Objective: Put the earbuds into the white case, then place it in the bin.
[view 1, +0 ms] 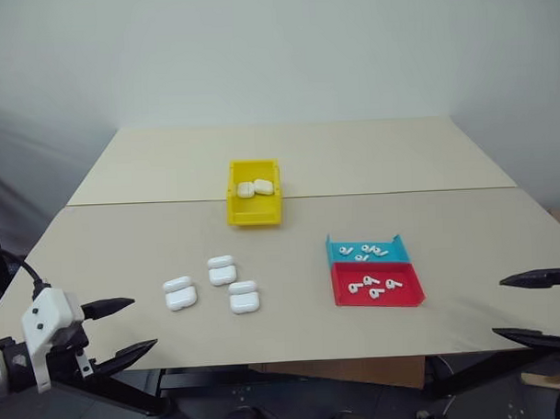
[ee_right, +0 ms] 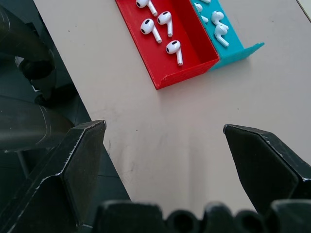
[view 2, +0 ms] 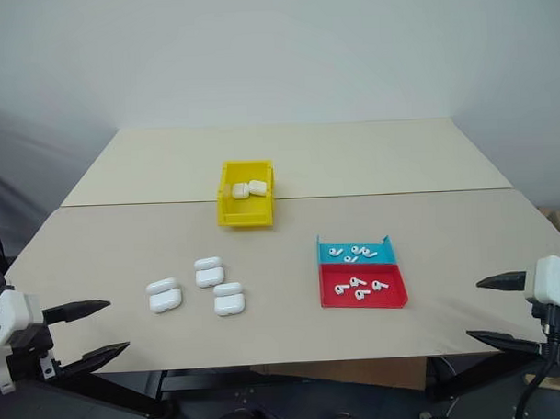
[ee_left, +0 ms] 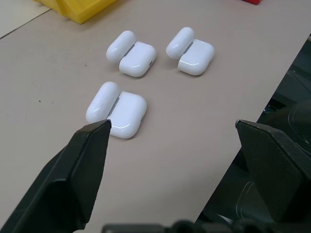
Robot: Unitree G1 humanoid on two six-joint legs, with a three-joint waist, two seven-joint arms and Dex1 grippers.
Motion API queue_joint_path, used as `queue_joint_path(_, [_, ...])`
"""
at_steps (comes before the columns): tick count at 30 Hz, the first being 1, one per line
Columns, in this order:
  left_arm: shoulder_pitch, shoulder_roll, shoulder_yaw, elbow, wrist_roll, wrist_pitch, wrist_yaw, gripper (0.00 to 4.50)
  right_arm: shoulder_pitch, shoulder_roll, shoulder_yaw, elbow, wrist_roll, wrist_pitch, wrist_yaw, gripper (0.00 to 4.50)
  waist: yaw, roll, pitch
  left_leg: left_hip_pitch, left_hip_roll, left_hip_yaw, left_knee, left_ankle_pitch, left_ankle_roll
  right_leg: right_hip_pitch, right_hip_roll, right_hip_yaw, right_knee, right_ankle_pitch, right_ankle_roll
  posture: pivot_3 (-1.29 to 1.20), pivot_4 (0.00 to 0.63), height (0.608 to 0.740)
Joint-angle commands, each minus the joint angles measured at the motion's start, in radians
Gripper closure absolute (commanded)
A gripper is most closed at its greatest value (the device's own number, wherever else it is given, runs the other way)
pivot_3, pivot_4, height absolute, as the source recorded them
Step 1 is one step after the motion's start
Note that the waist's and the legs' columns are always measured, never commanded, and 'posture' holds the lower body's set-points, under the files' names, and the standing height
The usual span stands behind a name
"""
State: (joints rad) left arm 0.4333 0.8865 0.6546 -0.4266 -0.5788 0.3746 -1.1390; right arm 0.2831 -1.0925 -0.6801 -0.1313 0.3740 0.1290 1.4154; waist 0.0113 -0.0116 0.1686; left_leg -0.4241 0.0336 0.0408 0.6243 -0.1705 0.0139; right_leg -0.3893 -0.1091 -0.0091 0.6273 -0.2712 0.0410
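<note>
Three white cases lie open on the table left of centre: one (view 1: pixel 180 293) nearest my left gripper, one (view 1: pixel 221 269) behind it, one (view 1: pixel 243 297) to its right. The nearest case (ee_left: pixel 117 109) lies just beyond my left fingertips. Several earbuds (view 1: pixel 376 285) lie in a red tray (view 1: pixel 343 297), and more earbuds (view 1: pixel 364 252) rest in the blue tray (view 1: pixel 335 254) behind it. The yellow bin (view 1: pixel 253 210) stands mid-table with two cases (view 1: pixel 255 187) inside. My left gripper (view 1: pixel 126 331) hangs open at the front left edge. My right gripper (view 1: pixel 521 305) is open at the front right edge, empty.
A seam (view 1: pixel 123 203) runs across the table under the bin. The red tray (ee_right: pixel 170 68) and the blue tray (ee_right: pixel 238 46) lie ahead of my right gripper. Black stand legs (view 1: pixel 130 394) show below the table's front edge.
</note>
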Motion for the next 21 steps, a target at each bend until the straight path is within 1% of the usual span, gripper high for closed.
queue_joint_path(1, [0.012, 0.021, 0.040, -0.033, -0.021, 0.022, -0.019, 0.04, -0.014, -0.021, -0.017, -0.004, 0.003, -0.018, 0.007, 0.00, 0.000, 0.000, 0.000, 0.000, 0.000, 0.000, 0.000, 0.000, 0.000, 0.000, 0.000, 0.000, 0.000, 0.000, 0.000, 0.00, 0.150, 0.740])
queue_joint_path(4, [-0.013, -0.007, 0.050, -0.054, -0.028, 0.040, 0.052, 0.04, -0.017, -0.022, -0.017, -0.014, 0.006, -0.013, 0.008, 0.00, 0.000, 0.000, 0.000, 0.000, 0.000, 0.000, 0.000, 0.000, 0.000, 0.000, 0.000, 0.000, 0.000, 0.000, 0.000, 0.00, 0.150, 0.740])
queue_joint_path(10, [-0.001, -0.013, 0.069, -0.087, -0.018, 0.055, 0.076, 0.04, -0.027, -0.024, -0.013, -0.026, 0.010, -0.003, 0.004, 0.00, -0.001, 0.000, 0.000, 0.000, 0.000, 0.001, 0.000, 0.000, 0.000, 0.000, 0.000, 0.000, 0.000, 0.000, 0.000, 0.00, 0.150, 0.740])
queue_joint_path(13, [0.009, -0.023, 0.059, -0.154, 0.042, 0.088, 0.176, 0.04, -0.039, -0.028, -0.003, -0.022, 0.009, -0.001, 0.002, 0.00, 0.000, 0.000, 0.000, 0.000, 0.000, 0.001, 0.000, 0.000, 0.000, 0.000, 0.000, 0.000, 0.000, 0.000, 0.000, 0.00, 0.150, 0.740])
queue_joint_path(14, [0.008, -0.013, 0.057, -0.196, 0.044, 0.153, 0.228, 0.04, -0.048, -0.032, 0.004, -0.016, 0.009, -0.002, 0.002, 0.00, 0.000, 0.000, 0.000, 0.000, 0.000, 0.001, 0.000, 0.000, 0.000, 0.001, 0.000, 0.000, 0.000, 0.001, 0.000, 0.00, 0.150, 0.740])
queue_joint_path(15, [0.004, -0.008, 0.069, -0.238, 0.012, 0.225, 0.268, 0.04, -0.057, -0.035, 0.009, -0.010, 0.010, -0.003, 0.002, 0.00, 0.000, -0.001, 0.000, 0.000, 0.000, 0.001, 0.000, 0.000, 0.000, 0.001, 0.001, 0.000, 0.000, 0.001, 0.000, 0.00, 0.150, 0.740])
queue_joint_path(18, [-0.003, -0.050, 0.128, -0.383, -0.120, 0.357, 0.375, 0.04, -0.096, -0.050, 0.029, 0.000, 0.015, 0.009, -0.010, 0.00, -0.001, -0.001, 0.000, 0.000, 0.000, 0.001, 0.002, 0.000, 0.000, 0.001, 0.001, 0.001, 0.001, 0.002, 0.000, 0.00, 0.150, 0.740])
queue_joint_path(21, [-0.025, -0.076, 0.135, -0.505, -0.210, 0.520, 0.553, 0.04, -0.101, -0.049, 0.022, -0.022, 0.038, 0.041, -0.001, 0.00, 0.000, -0.002, 0.000, 0.000, 0.000, 0.001, 0.002, 0.000, 0.000, 0.002, 0.001, 0.001, 0.001, 0.003, 0.001, 0.00, 0.150, 0.740])
